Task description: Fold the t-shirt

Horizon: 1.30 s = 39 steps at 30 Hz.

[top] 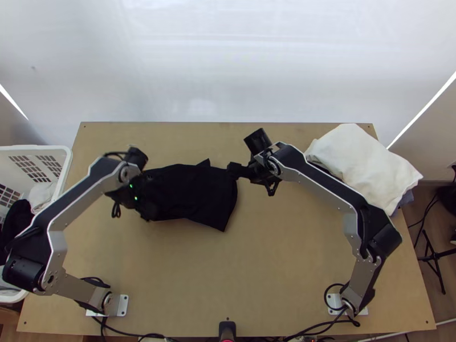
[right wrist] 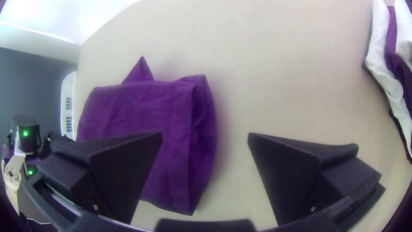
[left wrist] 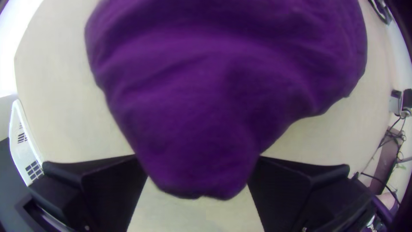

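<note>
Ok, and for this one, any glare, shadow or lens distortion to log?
Top view: a faint glare patch on the white backdrop; the t-shirt so dark its creases barely read. Right wrist view: soft shadow beside the t-shirt on the table. Both wrist views: table edge bowed, corners darkened.

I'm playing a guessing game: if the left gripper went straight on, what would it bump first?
The left gripper would probably meet the shirt first, between its open fingers; how close is unclear.
</note>
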Each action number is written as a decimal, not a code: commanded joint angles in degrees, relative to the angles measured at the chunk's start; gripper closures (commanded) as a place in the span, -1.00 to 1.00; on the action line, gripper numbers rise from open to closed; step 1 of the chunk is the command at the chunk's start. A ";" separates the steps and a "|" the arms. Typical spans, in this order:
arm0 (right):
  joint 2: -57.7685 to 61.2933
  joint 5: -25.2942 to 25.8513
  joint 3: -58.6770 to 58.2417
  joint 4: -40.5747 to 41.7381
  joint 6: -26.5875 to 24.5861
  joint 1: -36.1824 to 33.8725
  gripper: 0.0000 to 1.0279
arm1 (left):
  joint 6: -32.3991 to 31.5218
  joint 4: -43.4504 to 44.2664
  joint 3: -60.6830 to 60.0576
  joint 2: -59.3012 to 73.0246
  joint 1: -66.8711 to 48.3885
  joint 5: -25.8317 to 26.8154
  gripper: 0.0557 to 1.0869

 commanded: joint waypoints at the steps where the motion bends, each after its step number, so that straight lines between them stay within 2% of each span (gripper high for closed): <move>1: 1.95 -0.54 0.69 1.22 -0.07 -0.65 -0.80 | -1.76 7.24 -8.64 1.75 -3.07 -2.05 -0.90; 4: 3.01 -0.63 1.13 2.01 0.19 -0.65 -0.57 | -2.37 7.59 -8.11 2.11 -3.07 -2.05 -0.90; 9: 4.33 -0.63 1.22 4.47 0.19 0.05 -0.49 | -2.55 6.10 -5.21 0.61 -2.54 -2.13 -0.90; 11: 4.50 -0.54 0.96 6.32 0.19 0.14 -0.25 | -2.63 4.86 -3.54 0.61 -2.02 -2.13 -0.90; 12: 4.42 -0.54 0.87 6.93 0.28 0.14 -0.23 | -2.90 4.51 -2.84 0.61 -1.84 -2.13 -0.90; 23: 3.62 -0.54 0.08 7.02 0.02 0.14 -0.23 | -5.01 2.84 1.82 -2.03 0.00 -1.96 -0.90; 31: 3.54 -0.54 -0.36 7.02 -0.07 0.40 -0.23 | -8.35 4.16 8.23 -2.38 2.99 8.15 -0.90; 34: 3.45 -0.54 -0.45 7.02 -0.07 0.49 -0.23 | -7.73 5.39 7.71 -1.23 3.43 8.76 -0.89; 36: 3.27 -0.54 -0.19 7.02 -0.07 0.49 -0.23 | -5.89 5.66 6.39 0.08 3.43 9.82 -0.74; 37: 3.18 -0.54 -0.10 7.02 -0.07 0.49 -0.23 | -5.01 5.30 5.77 0.79 3.43 10.43 -0.72; 38: 3.01 -0.54 -0.19 7.02 -0.07 0.49 -0.23 | -4.74 5.04 5.25 1.49 3.43 10.35 -0.74; 39: 2.75 -0.54 -0.19 7.02 -0.07 0.40 -0.23 | -5.01 3.46 5.07 2.46 3.52 10.26 -0.87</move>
